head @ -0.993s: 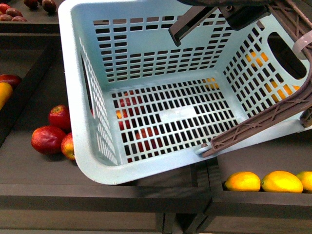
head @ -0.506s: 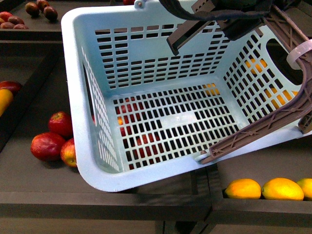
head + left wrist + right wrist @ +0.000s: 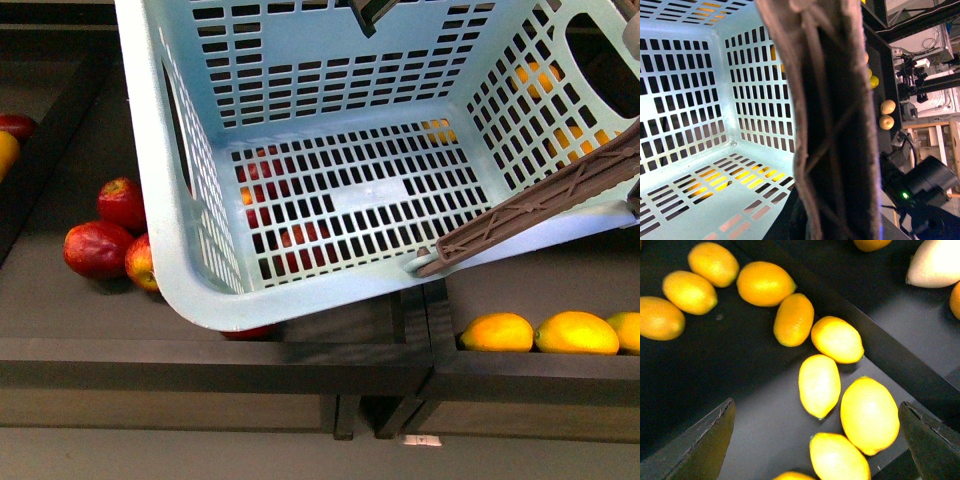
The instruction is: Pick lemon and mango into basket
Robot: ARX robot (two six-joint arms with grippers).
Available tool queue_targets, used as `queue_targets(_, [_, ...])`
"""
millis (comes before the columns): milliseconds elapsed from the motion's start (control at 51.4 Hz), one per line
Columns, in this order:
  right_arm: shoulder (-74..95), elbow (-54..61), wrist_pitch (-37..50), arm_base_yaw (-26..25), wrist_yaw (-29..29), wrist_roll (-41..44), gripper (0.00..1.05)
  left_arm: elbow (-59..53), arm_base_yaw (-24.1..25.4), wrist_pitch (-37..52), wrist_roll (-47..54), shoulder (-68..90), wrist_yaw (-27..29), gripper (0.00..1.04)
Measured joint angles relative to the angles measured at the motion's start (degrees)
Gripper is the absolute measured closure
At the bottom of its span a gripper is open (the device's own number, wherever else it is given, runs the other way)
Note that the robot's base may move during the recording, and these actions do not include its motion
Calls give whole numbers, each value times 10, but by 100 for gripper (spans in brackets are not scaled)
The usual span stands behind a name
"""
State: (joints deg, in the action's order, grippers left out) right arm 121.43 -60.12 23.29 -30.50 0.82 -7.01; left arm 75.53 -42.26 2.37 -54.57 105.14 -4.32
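Filling most of the front view, the basket hangs tilted over the desk. Its far rim is now cut off by the top of the frame. Half a second ago the left part of that rim and the arm hiding the rest showed; only a dark piece of the robot remains at the top edge. The brown handle slants across the right side, from the basket's near rim up to the right edge. Three red apples lie together at the left, just beside the basket's corner, about where they were, and more red shows through the floor slots. At the lower right a mango lies in a row with two others, in a bin below the basket and outside it. More of the desk's front edge shows along the bottom than before.

In the left wrist view the handle runs close across the middle, with the basket's inner walls behind it. The left tool cannot be made out there, so I cannot tell whether it grips.

In the right wrist view the right tool is spread wide and holds nothing, its dark fingers at the lower corners. Between them a lemon lies on the dark surface among other bright yellow ones. Orange-yellow oval fruits sit at the upper left.
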Motion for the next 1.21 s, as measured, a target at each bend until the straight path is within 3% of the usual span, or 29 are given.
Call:
queue_targets(156, [104, -141, -77, 4, 16, 5, 9, 0, 0, 0, 0, 0, -1, 100])
queue_targets(409, [173, -257, -131, 13, 39, 28, 9, 0, 0, 0, 0, 0, 0, 100])
queue_targets(1207, [284, -361, -196, 27, 24, 2, 9, 0, 0, 0, 0, 0, 0, 100])
